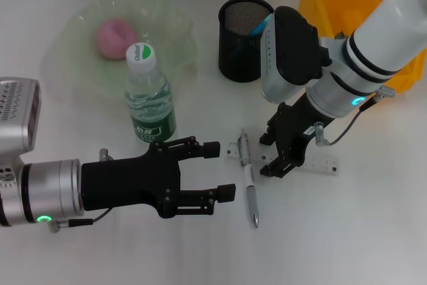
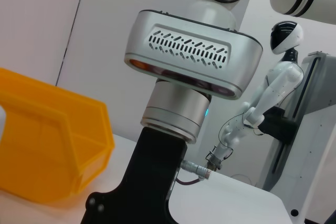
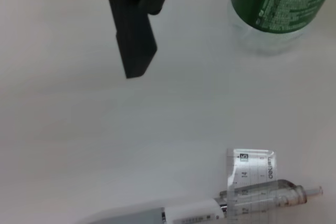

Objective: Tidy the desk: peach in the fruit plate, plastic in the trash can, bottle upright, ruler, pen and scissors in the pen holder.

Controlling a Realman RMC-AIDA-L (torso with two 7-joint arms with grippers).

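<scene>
the right gripper (image 1: 281,155) hangs just above the clear ruler (image 1: 319,163), which lies on the white desk (image 1: 360,238) with its left end lying across the pen. its jaws look parted around the ruler's width, gripping nothing yet. the ruler is thin, stiff, light plastic, slick and close to the surface, so a pinch across its two long edges near the middle seems best (a tilt onto one edge may help). the pen is light and round, likely to roll; take it mid-barrel. the left gripper (image 1: 223,170) hovers open near the bottle (image 1: 149,98), which already stands upright. the pen holder (image 1: 242,30) waits at the far side.
</scene>
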